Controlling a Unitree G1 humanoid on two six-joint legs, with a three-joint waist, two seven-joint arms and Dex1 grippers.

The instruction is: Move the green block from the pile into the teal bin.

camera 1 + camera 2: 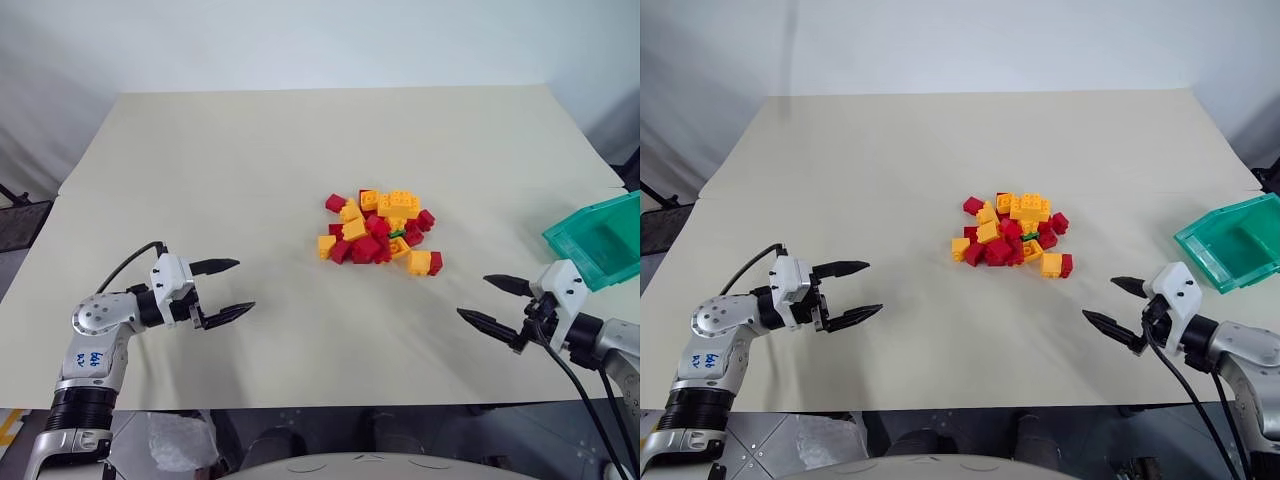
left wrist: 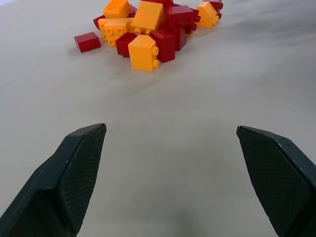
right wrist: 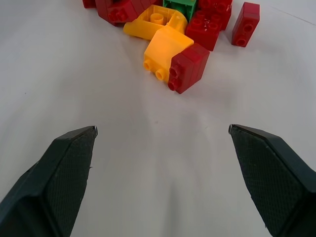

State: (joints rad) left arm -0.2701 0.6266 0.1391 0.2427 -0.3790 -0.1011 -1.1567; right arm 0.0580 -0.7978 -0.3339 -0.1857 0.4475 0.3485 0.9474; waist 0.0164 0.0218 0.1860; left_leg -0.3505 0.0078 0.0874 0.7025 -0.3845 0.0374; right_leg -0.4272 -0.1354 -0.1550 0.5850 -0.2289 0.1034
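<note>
A wide, cream-coloured bench (image 1: 250, 200) carries the whole scene. Near its middle lies the pile (image 1: 380, 228), a heap of small red and yellow-orange studded plastic bricks, tumbled against and over one another. The green block (image 1: 397, 234), a small dark-green studded plastic brick, sits wedged among them toward the side of the heap nearer the robot's right; from the head views little more than a sliver of it shows, so how it lies is hard to tell. In the right wrist view it shows more plainly (image 3: 180, 6), tucked behind a yellow-orange brick (image 3: 165, 49) and a red brick (image 3: 188, 68) that lie touching each other at the pile's near edge. A single red brick (image 3: 245, 23) stands slightly apart from the rest.

The teal bin (image 1: 600, 240), a translucent teal-green rectangular plastic container with sloping walls, rests at the bench's right edge, well apart from the pile.

The left tool (image 1: 225, 290) hangs above the bench at the near left, its two black fingers spread wide with nothing between them, pointing toward the pile. The right tool (image 1: 495, 300) hangs at the near right, just in front of the bin, its fingers likewise spread wide and empty, aimed toward the heap.
</note>
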